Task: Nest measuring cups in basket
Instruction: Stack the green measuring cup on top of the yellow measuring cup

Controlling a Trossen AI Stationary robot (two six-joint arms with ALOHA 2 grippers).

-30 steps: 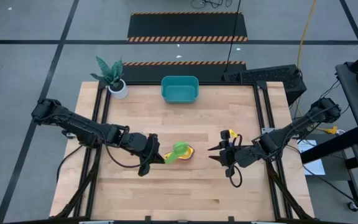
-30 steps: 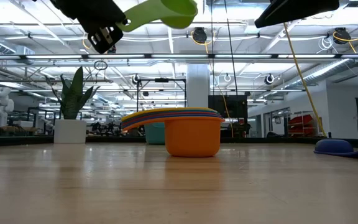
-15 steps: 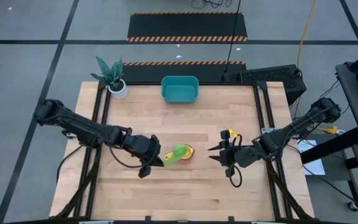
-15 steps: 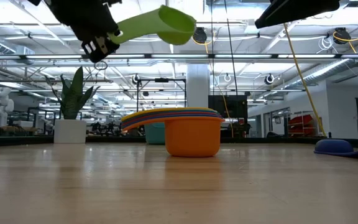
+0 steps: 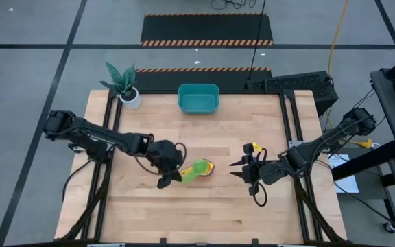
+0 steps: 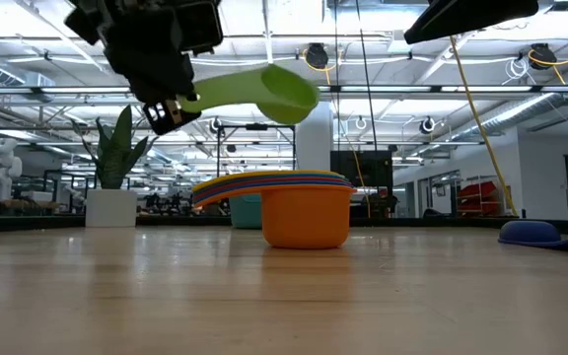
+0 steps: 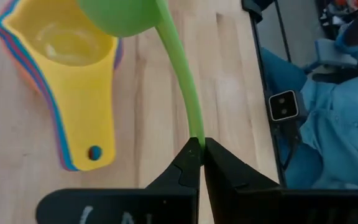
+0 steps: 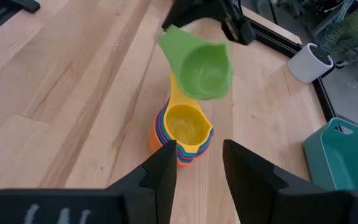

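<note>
A green measuring cup (image 6: pixel 276 93) hangs above a nested stack of cups (image 6: pixel 304 209) at the table's middle. The stack's outer cup is orange and a yellow cup (image 8: pixel 183 126) lies on top. My left gripper (image 5: pixel 171 176) is shut on the green cup, left of the stack. My right gripper (image 8: pixel 197 167) hovers open to the right of the stack, with nothing between its fingers. The teal basket (image 5: pixel 198 98) stands at the far edge. A dark blue cup (image 6: pixel 532 233) lies on the table, seen only in the low view. My left gripper pinches the free end of the green cup's handle (image 7: pixel 195 132) between its two fingertips. The fingers come from the table's left, slanting down, in line with the handle. The cup is lifted clear, mouth up, with its bowl (image 8: pixel 202 70) over the stack.
A small white pot with a plant (image 5: pixel 130 98) stands at the far left corner, left of the basket. Bare wood lies near the front edge and between the stack and the basket.
My left gripper has gone down toward the stack and a little toward the table's right, rolling as it went. The green cup has come down with it and now hangs closer above the stack.
</note>
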